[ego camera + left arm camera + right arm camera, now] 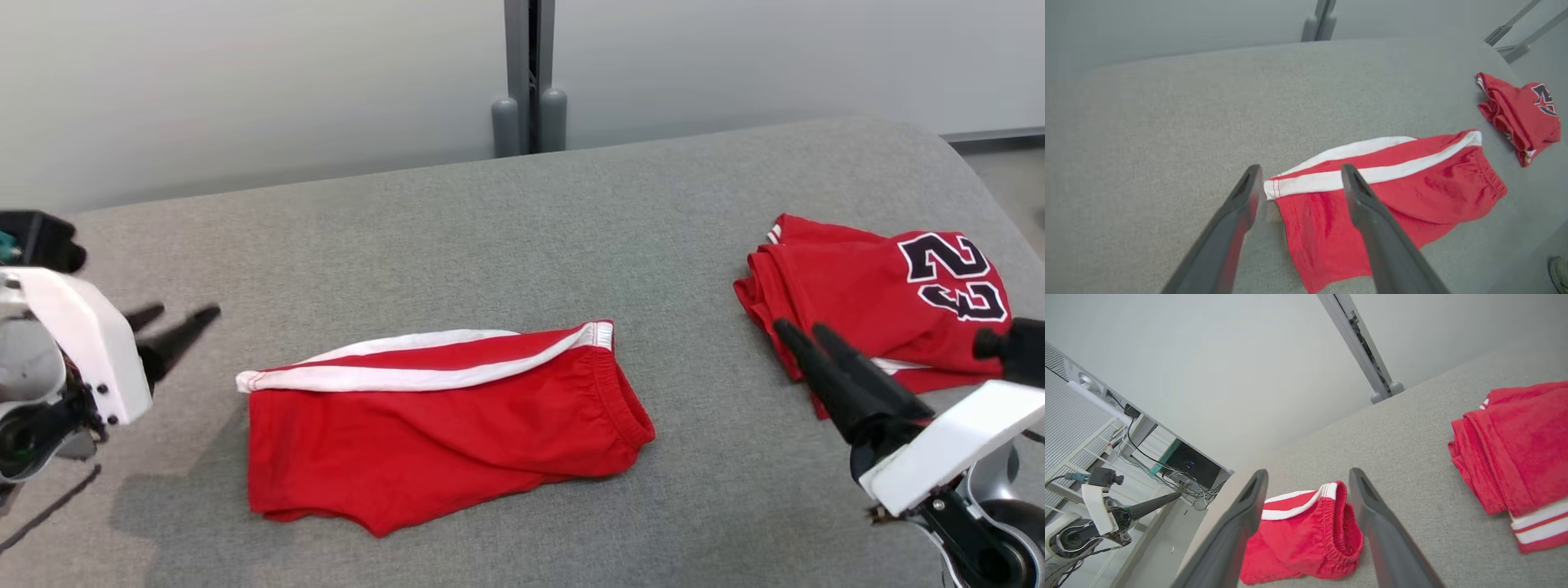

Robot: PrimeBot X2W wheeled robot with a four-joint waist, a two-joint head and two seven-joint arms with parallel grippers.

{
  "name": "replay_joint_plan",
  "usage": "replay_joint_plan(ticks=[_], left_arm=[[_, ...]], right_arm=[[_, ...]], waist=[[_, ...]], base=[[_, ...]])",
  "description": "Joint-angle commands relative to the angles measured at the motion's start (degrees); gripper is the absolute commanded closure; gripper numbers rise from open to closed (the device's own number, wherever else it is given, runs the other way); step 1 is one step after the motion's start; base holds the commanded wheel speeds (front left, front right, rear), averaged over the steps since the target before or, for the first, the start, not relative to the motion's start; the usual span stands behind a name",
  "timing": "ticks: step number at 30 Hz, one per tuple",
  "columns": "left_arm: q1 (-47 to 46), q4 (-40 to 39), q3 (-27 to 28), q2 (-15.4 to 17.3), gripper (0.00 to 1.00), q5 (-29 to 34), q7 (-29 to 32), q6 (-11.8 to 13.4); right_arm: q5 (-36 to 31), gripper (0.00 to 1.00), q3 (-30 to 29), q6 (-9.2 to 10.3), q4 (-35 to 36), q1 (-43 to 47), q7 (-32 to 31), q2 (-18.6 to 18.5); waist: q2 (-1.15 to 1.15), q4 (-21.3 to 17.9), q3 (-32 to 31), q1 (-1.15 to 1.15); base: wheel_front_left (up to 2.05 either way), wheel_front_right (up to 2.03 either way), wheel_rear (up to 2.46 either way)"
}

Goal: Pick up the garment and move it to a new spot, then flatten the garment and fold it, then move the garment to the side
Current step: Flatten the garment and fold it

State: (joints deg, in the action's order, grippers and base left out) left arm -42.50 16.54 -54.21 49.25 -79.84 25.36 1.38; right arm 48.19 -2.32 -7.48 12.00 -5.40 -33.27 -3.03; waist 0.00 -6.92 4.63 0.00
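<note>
**Q:** Item one: where is it being kept?

**A:** Red shorts (441, 425), white side stripe. They are being kept flat near the middle of the grey padded surface (522, 212), doubled leg on leg, with the waistband to the right and the hems to the left. A folded red jersey (882, 294) is being stored well apart, at the far right.

**Q:** How is handling being rated?

**A:** The shorts are being judged light, soft and limp, and not fragile. Sagging is being expected wherever the cloth is left unsupported. Some cling to the fabric surface is being assumed, rather than sliding. A hold is being advised at the gathered waistband on the right and at the striped hem corner on the left, with both layers pinched together.

**Q:** And the grippers?

**A:** The left gripper (184, 312) is being held spread and empty, near the left hem and clear of it. The right gripper (800, 328) is likewise being held wide with nothing in it, at the near right in front of the jersey.

**Q:** What is being offered by one view over another?

**A:** The hem stitching is being shown plainly by the left wrist view. The waistband's elastic mouth is being shown end-on by the right wrist view, where the head view is giving it from above. The jersey's number is being read most fully from the head view.
</note>
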Motion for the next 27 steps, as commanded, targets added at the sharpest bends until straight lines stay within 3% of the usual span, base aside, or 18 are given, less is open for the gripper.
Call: replay_joint_plan(ticks=[1,9,14,20,23,27], left_arm=[[0.9,-0.9,1.1,0.1,0.00,1.1,-3.1,1.1],[10.0,-9.4,5.9,0.8,0.00,5.7,-25.5,10.5],[16.9,-13.6,7.5,-1.1,0.00,8.7,-37.4,15.6],[23.1,-14.6,11.2,-4.8,0.00,13.5,-40.5,19.0],[28.9,-15.9,17.5,-8.9,0.00,22.8,-40.5,20.3],[35.6,-17.8,23.8,-13.8,0.00,29.5,-40.6,20.6]], right_arm=[[-1.0,0.00,0.0,-0.02,0.5,-0.7,1.8,-0.2],[-7.1,0.00,1.7,-0.02,-0.3,-0.7,12.8,-2.8],[-13.1,0.00,2.4,-0.02,-2.9,0.9,20.4,-3.5],[-17.7,0.00,4.2,-0.02,-6.0,2.7,27.5,-3.6],[-20.0,0.00,5.0,-0.02,-8.6,4.0,32.2,-3.7],[-21.5,0.00,6.0,-0.02,-11.0,5.2,34.2,-4.1]], waist=[[0.00,0.7,-0.7,0.00],[0.00,3.1,-2.5,0.00],[0.00,4.4,-3.1,0.00],[0.00,5.5,-3.5,0.00],[0.00,6.4,-3.9,0.00],[0.00,6.7,-4.4,0.00]], base=[[0.00,0.00,0.00],[0.00,0.00,0.00],[0.00,0.00,0.00],[0.00,0.00,0.00],[0.00,0.00,0.00],[0.00,0.00,0.00]])
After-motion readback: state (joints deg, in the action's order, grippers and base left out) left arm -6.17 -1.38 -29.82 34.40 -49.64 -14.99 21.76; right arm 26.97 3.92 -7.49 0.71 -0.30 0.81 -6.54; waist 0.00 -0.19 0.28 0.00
